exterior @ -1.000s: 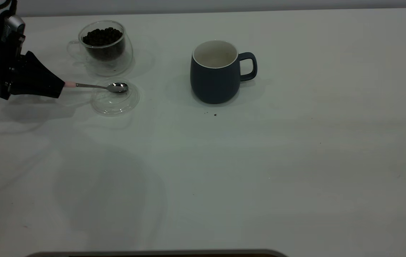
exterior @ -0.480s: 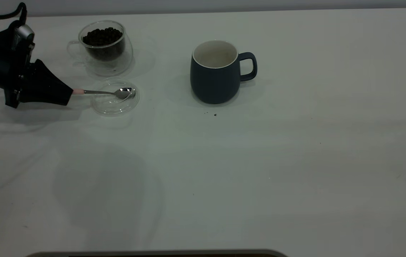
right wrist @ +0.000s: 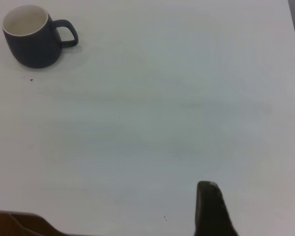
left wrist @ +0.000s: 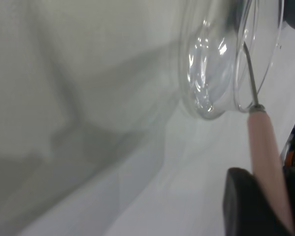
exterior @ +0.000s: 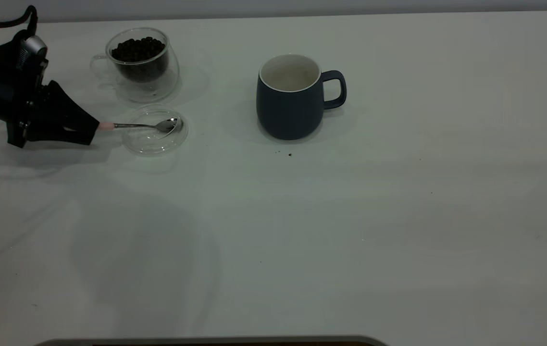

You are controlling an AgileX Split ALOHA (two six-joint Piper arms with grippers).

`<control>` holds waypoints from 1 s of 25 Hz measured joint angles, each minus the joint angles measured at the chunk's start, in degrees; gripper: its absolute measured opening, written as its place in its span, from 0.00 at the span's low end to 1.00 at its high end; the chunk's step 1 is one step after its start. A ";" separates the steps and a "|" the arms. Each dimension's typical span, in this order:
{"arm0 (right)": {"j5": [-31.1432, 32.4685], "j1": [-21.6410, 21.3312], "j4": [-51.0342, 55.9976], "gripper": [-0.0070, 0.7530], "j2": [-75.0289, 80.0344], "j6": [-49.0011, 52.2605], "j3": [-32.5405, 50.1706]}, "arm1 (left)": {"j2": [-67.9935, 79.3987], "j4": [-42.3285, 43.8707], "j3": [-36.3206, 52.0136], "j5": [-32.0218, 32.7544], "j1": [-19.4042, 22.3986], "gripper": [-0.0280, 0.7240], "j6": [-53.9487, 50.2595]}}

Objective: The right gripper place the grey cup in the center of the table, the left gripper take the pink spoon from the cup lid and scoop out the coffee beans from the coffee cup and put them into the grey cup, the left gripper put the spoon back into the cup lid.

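The left claw (exterior: 92,130) is parked at the left edge of the desk (exterior: 350,230), and the pink spoon (exterior: 143,126) is pinched by its pale handle right at the claw's tip. In the left wrist view the pink handle (left wrist: 266,147) can be seen running out from between the black jaws toward the clear lid.

Compared with a second ago, the claw has been shifted a bit toward the lid and slightly lower, and the spoon has been carried along with it. Since half a second ago almost nothing is changed; the spoon bowl is sat in about the same spot.

The silver bowl of the spoon is placed over the far side of the cup lid (exterior: 154,139), apparently resting on it, though actual contact can't be confirmed. The lid itself is laid flat just in front of the coffee cup (exterior: 142,63), which is filled with coffee beans (exterior: 137,49) and hasn't been moved.

The grey cup (exterior: 291,98) is stood upright near the middle of the desk, handle pointed to the right, well apart from the lid and glass. A few tiny dark specks (exterior: 289,154) are scattered just in front of it.

The right claw (right wrist: 212,209) is only caught as a dark tip in its own wrist view, held over bare desk far from the grey cup; whether it's spread or pressed together can't be told.
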 joint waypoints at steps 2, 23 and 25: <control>0.00 0.00 0.00 0.64 0.00 0.00 0.00 | 0.00 0.00 0.00 0.00 0.06 0.49 -0.53; 0.00 0.00 0.05 0.64 0.00 0.00 0.00 | -10.61 0.89 -6.48 0.09 5.05 0.71 -10.23; 0.00 0.00 0.05 0.64 0.00 0.00 0.00 | -15.54 1.07 -6.48 0.22 4.64 0.71 -10.81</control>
